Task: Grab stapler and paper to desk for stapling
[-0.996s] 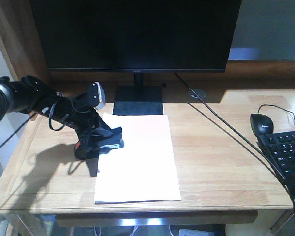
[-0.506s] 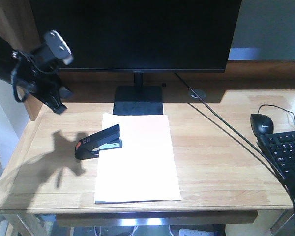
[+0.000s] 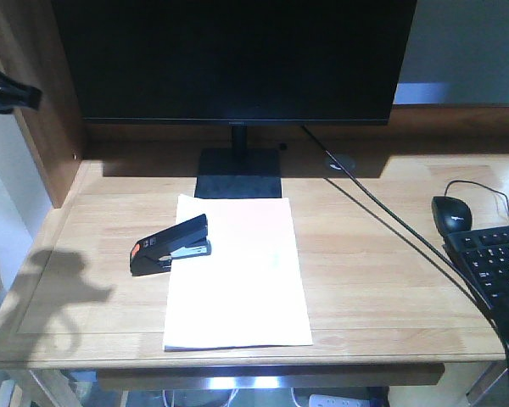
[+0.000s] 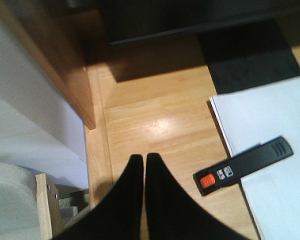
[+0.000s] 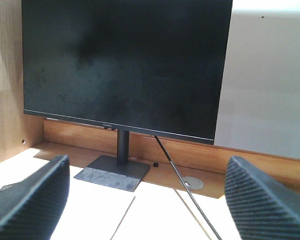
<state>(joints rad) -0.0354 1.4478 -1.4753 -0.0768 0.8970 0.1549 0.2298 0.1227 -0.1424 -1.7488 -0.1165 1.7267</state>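
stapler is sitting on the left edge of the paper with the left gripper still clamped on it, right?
Not quite. The stapler does sit across the left edge of the paper, but the left gripper is not on it: the left wrist view shows its fingers shut together, empty, above the desk to the stapler's left. The front view shows the stapler lying free.

stapler [image 3: 171,244] just sitting half on the paper's [image 3: 237,275] left edge, mid desk [image 3: 382,280]. monitor [image 3: 237,59] at 12, mouse [image 3: 451,212] at 3.

The desk [image 3: 365,280] carries the paper [image 3: 237,280], stapler [image 3: 171,244], monitor stand [image 3: 237,172], mouse [image 3: 451,212] and keyboard [image 3: 496,263].
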